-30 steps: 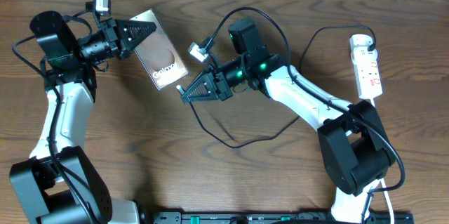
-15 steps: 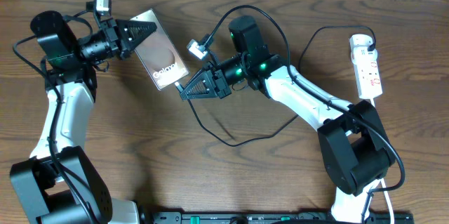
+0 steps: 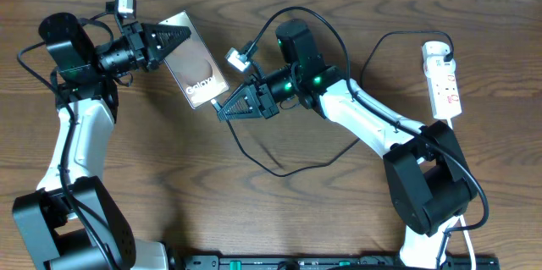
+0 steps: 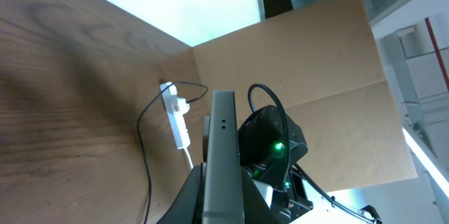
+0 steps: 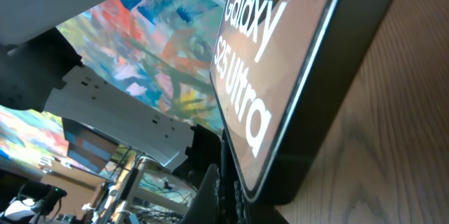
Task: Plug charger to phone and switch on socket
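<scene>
the wooden surface (image 3: 169, 185) carried a two-arm plug-in attempt, with the work gathered toward its far-left part. the left end effector (image 3: 176, 38) was clamped on the far end of the phone (image 3: 196, 67), which was held tilted in the air, well above the surface. the socket (image 3: 444, 84) lay well apart, along the right edge near the far-right corner, untouched and with its switch step not yet done. the charger (image 3: 282, 173) looped loosely across the middle of the surface and ran up into the right end effector (image 3: 223, 110), closed narrow on the cable's free end right at the phone's near end. in the right wrist view the lettered face of the phone (image 5: 280, 76) filled only the upper middle of the frame, and the connector tip itself was too dark to make out, so seating could not be confirmed.

the risk appeared to be misalignment: a tip meeting the port at an angle could skid along the phone's edge, twist the phone in the left grip, or bend the connector. slack cable could also snag the right arm on its way to the socket.
</scene>
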### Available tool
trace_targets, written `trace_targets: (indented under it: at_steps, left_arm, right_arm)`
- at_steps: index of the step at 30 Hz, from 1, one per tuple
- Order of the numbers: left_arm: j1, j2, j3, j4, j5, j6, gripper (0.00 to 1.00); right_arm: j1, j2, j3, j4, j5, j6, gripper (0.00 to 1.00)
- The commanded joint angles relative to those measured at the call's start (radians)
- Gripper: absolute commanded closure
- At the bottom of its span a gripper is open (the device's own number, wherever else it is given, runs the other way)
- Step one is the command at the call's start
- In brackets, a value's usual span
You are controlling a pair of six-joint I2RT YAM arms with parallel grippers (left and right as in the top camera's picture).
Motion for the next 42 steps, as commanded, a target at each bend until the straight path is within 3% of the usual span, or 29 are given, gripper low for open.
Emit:
trace_targets:
  at_steps: [1,42]
  left_arm:
    - [-0.009,-0.017,0.019,0.006,0.025,-0.013,0.93]
    - [-0.009,-0.017,0.019,0.061,0.076,-0.013,0.93]
  right_arm:
    - [-0.004,0.008,0.011,0.004,0.013,0.006,0.99]
    - [-0.006,0.008,0.011,0.093,0.063,0.101,0.99]
